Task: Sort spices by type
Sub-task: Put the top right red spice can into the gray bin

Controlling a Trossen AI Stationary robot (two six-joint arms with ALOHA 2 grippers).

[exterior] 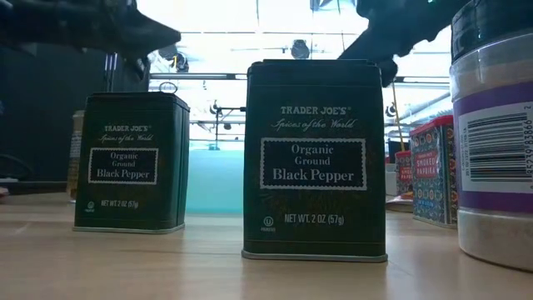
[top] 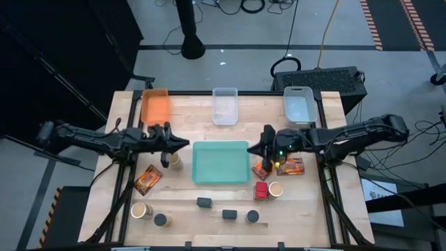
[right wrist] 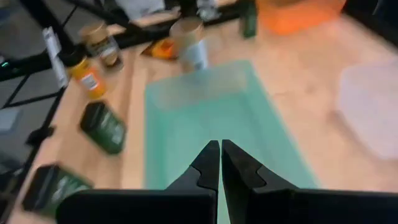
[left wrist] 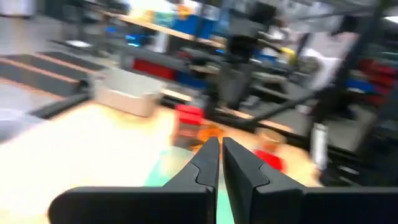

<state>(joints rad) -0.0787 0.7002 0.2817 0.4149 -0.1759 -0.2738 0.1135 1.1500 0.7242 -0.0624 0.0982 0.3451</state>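
Both claws clenched and empty above the table, the spices spread around the teal tray.

High view: the left gripper (top: 182, 143) hangs left of the flat teal tray (top: 221, 162), a tan round jar (top: 175, 161) just below it; the right gripper (top: 254, 148) sits at the tray's right edge, above flat orange-red packets (top: 260, 189).
Low view: two boxy dark pepper tins (exterior: 315, 161) stand upright on pale wood.
Left wrist view: its fingers (left wrist: 208, 163) are pressed together.
Right wrist view: its fingers (right wrist: 209, 163) are pressed together over the tray, dark tins (right wrist: 104, 126) lying at left.
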